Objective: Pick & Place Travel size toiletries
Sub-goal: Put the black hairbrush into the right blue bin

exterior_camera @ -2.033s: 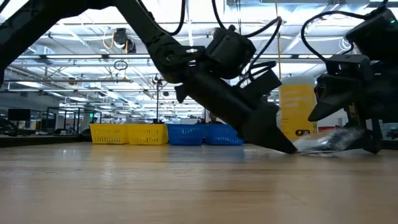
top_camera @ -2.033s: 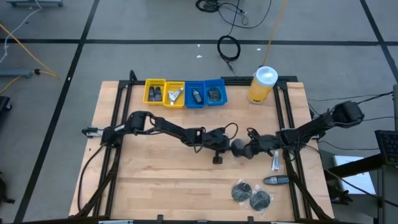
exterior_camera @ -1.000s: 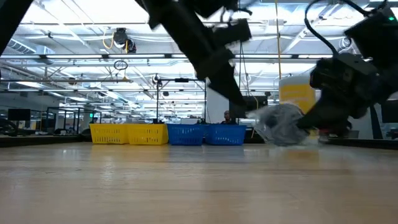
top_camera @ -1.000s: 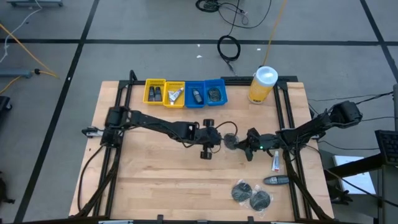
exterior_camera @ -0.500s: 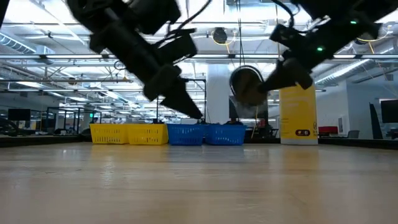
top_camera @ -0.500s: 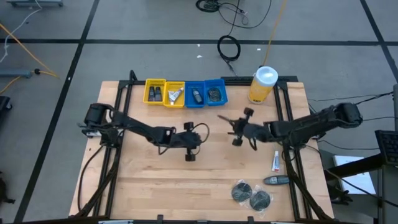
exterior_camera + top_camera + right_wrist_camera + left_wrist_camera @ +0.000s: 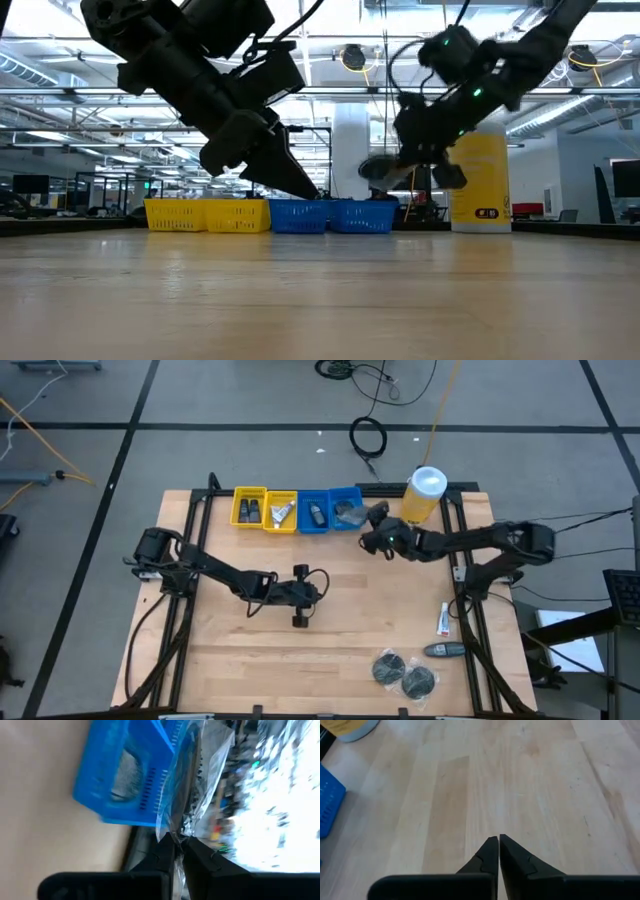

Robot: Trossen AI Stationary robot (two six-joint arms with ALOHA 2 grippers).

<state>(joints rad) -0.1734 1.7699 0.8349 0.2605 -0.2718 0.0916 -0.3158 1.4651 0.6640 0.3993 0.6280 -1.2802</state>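
Your right gripper point(image 7: 372, 532) is clamped on a round dark packet point(image 7: 192, 790) in clear wrap, held above the rightmost blue bin point(image 7: 346, 508). Left gripper point(image 7: 300, 600) hangs empty over mid-table, fingers together. Two more dark packets point(image 7: 403, 673), a white tube point(image 7: 443, 619) and a dark stick point(image 7: 445, 650) lie near your front-right corner.

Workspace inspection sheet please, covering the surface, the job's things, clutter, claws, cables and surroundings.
Surface: wooden table, bare in the middle.
Job's things: clear-wrapped round packet held near the right-hand blue bin; two round packets, white tube and dark stick lie at the table's near right; small items in all four bins.
Clutter: yellow canister at the far right.
Claws: left claw shut, empty, over bare wood; right claw shut on the packet's wrap.
Cables: coiled black cable on the floor beyond the table.
Surroundings: large hall with ceiling lights; no person seen.
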